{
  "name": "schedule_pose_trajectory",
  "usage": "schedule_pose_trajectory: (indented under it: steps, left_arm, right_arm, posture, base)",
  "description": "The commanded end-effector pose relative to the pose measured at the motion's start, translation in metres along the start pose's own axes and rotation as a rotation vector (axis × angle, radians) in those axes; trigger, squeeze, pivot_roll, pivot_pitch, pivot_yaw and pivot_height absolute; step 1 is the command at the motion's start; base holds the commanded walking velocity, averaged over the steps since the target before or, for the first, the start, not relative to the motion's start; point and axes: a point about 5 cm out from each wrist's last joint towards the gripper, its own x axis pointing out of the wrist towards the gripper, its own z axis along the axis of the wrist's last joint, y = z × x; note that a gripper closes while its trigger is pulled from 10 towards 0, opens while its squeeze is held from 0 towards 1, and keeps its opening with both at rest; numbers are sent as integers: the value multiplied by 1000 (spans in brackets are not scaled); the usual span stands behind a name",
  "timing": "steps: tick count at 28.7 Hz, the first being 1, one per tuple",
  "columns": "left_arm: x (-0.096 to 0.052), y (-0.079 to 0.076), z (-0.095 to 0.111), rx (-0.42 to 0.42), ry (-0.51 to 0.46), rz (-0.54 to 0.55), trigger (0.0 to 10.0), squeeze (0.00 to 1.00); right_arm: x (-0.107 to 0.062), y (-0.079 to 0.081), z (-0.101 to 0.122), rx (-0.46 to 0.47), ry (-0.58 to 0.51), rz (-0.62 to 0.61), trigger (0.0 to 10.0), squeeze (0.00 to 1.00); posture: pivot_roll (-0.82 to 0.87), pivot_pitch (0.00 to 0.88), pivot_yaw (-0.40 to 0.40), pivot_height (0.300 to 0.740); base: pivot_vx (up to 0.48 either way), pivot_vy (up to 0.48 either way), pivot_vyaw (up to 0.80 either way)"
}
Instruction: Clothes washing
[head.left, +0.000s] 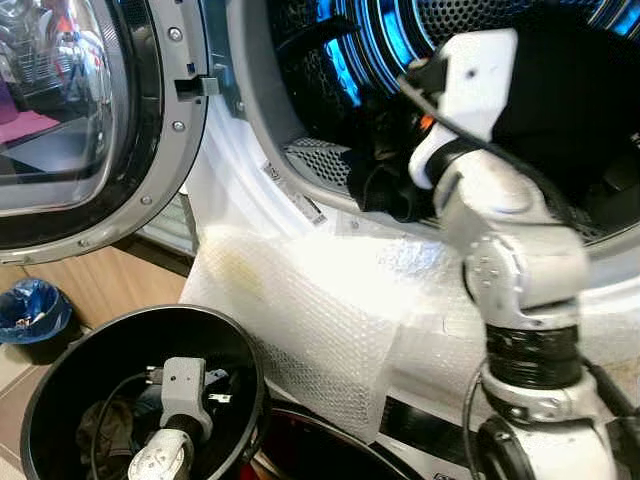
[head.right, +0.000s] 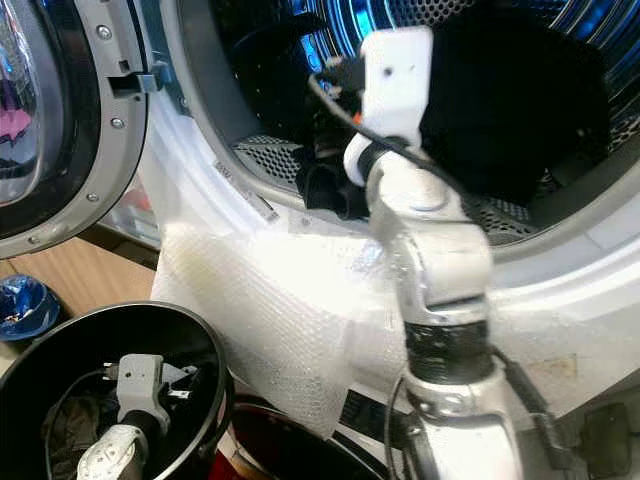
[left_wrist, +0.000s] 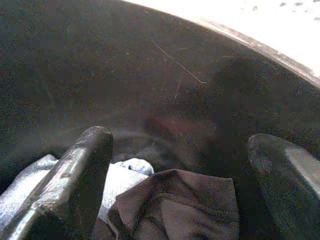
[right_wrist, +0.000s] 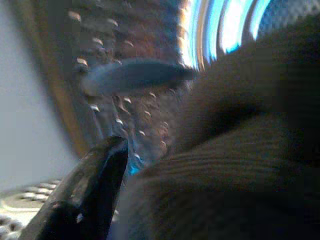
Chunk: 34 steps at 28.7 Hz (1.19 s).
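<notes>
The washing machine (head.left: 300, 250) stands before me, its front padded with bubble wrap (head.left: 330, 320), its door (head.left: 90, 120) swung open to my left over the tiled floor (head.left: 100, 285). My right gripper (right_wrist: 150, 200) is inside the blue-lit drum (head.right: 520, 30), against dark clothes (head.right: 510, 110); I cannot tell how its fingers stand. My left gripper (left_wrist: 185, 180) hangs in the black bucket (head.left: 60, 370), fingers (left_wrist: 75, 180) spread above dark and pale clothing there.
</notes>
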Motion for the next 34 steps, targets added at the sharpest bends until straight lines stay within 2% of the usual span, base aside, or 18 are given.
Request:
schedule_pose_trajectory:
  steps: [1,4,5,8,10,19,21,22,24,26,28,30,31,32,34]
  left_arm:
    - [-2,-4,-5,13,26,-16,10000,0]
    - [-1,-5,-5,11,29,-21,10000,0]
    - [-1,-7,-6,15,37,-31,10000,0]
    - [-1,-8,-7,16,40,-36,10000,0]
    - [0,-8,-6,17,42,-37,10000,0]
    - [0,-8,-6,17,43,-37,10000,0]
    - [0,-7,-6,22,48,-40,10000,0]
    - [-1,-7,-7,24,54,-43,10000,0]
    - [-1,-6,-8,26,62,-48,10000,0]
    - [1,-7,-8,25,63,-50,10000,0]
    - [2,-8,-7,25,61,-52,10000,0]
    - [3,-9,-5,26,57,-57,10000,0]
    - [3,-9,-5,26,57,-57,10000,0]
    - [4,-9,-3,29,52,-60,10000,0]
    - [4,-9,-3,28,48,-56,10000,0]
  right_arm:
    - [1,-22,-19,40,106,-131,10000,0]
    - [-4,-37,-22,54,106,-191,10000,0]
    - [-9,-50,-27,42,123,-244,10000,0]
    - [-15,-61,-35,34,154,-288,10000,0]
    - [-25,-78,-48,35,210,-366,10000,0]
    - [-28,-80,-49,36,217,-384,10000,0]
    - [-39,-93,-48,68,226,-392,10000,0]
    - [-51,-105,-47,88,234,-363,10000,0]
    - [-67,-133,-42,73,216,-411,10000,0]
    - [-66,-145,-37,81,188,-432,10000,0]
    - [-60,-145,-35,80,175,-398,10000,0]
    - [-45,-128,-28,119,132,-247,10000,0]
    - [-45,-128,-28,119,132,-247,10000,0]
    - [-30,-108,-18,166,83,-100,10000,0]
    - [-20,-96,-11,185,59,-27,10000,0]
  posture:
    - [-134,61,-56,740]
    - [-144,64,-54,740]
    - [-144,64,-54,740]
    - [-158,65,-49,740]
    - [-159,66,-48,740]
    - [-159,66,-48,740]
    - [-170,72,-40,740]
    - [-178,74,-38,740]
    - [-181,74,-36,740]
    - [-183,70,-31,740]
    - [-183,70,-31,740]
    - [-178,67,-29,740]
    - [-178,67,-29,740]
    - [-169,66,-30,740]
    - [-155,64,-34,740]
  base:
    - [0,0,0]
    - [0,0,0]
    - [0,0,0]
    - [0,0,0]
    - [0,0,0]
    - [0,0,0]
    - [0,0,0]
    - [0,0,0]
    - [0,0,0]
    - [0,0,0]
    - [0,0,0]
    - [0,0,0]
    - [0,0,0]
    - [0,0,0]
    - [0,0,0]
